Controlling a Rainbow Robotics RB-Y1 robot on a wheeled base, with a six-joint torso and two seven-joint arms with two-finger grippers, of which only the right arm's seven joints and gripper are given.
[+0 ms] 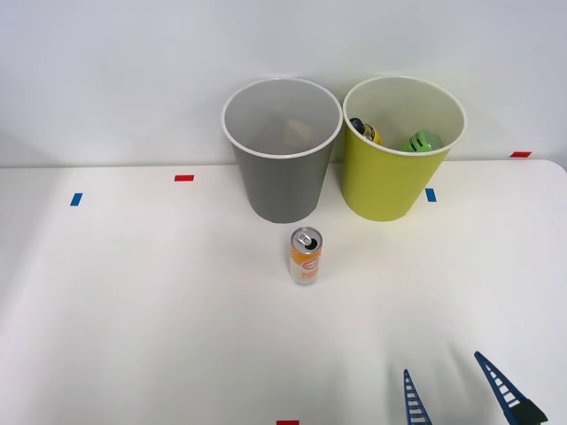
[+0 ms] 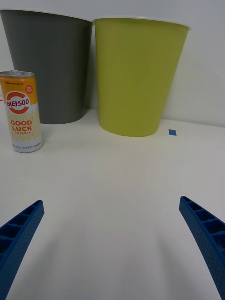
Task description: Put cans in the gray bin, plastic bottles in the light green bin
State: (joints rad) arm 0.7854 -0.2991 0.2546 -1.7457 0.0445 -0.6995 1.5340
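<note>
where the white table (image 1: 133, 292) meets the back wall, two round bins stand side by side, rims nearly touching. the gray bin (image 1: 280, 168) is on the left; a small pale object lies at its bottom and cannot be identified. the light green bin (image 1: 394, 173) is on the right and holds two bottles: a yellow bottle (image 1: 365, 131) with a dark cap leans against the left inner wall, and a green bottle (image 1: 422, 141) lies toward the right.

the can (image 1: 306, 256) stands upright on the table just in front of the gray bin, apart from it, pull-tab top facing up. its upper half is orange, its lower half pale yellow, with a red round logo.

blue and red tape marks sit along the table's far edge and near edge.

the right gripper (image 1: 459, 388) is low over the near right part of the table, well apart from the can. its blue ribbed fingers (image 2: 204, 232) are spread wide with nothing between them.
</note>
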